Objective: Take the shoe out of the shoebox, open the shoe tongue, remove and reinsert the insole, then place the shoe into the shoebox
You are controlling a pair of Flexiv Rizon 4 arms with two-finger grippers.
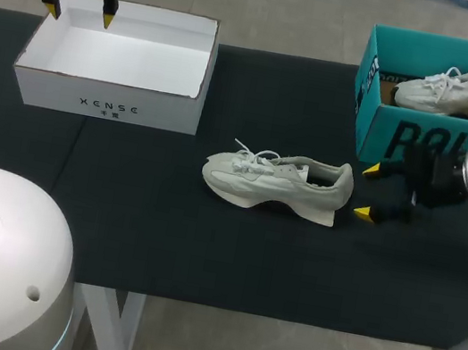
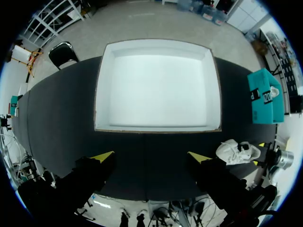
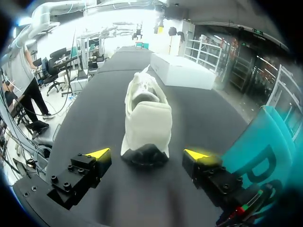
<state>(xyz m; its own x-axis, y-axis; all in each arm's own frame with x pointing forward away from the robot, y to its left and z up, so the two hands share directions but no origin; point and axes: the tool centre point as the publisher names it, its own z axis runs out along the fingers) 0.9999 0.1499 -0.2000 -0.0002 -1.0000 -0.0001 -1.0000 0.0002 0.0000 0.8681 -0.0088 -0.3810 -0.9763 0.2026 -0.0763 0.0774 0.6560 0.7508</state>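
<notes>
The black tabletop (image 1: 202, 251) fills most of the head view. At the upper left of the frame stands the white shoebox (image 1: 106, 103), lid off, its white floor showing in full from the left wrist view. At the upper right stands the teal shoebox (image 1: 421, 140), upright so that its opening faces up, with a second pale shoe (image 1: 461, 93) lying inside it. The shoe (image 1: 276, 182) of the task, pale grey-white and laced, rests on its sole on the tabletop a little right of the frame's centre. Its toe points toward the left edge and its heel toward the teal shoebox, and it is well apart from the white shoebox. The right end effector (image 1: 367, 191) comes in from the right edge and sits low, just beside the heel. Its fingers are spread wide with the heel in line between them but untouched, and it holds nothing. The left end effector (image 1: 80, 17) hangs over the far rim of the white shoebox, fingers wide apart and pointing down, also gripping nothing.
</notes>
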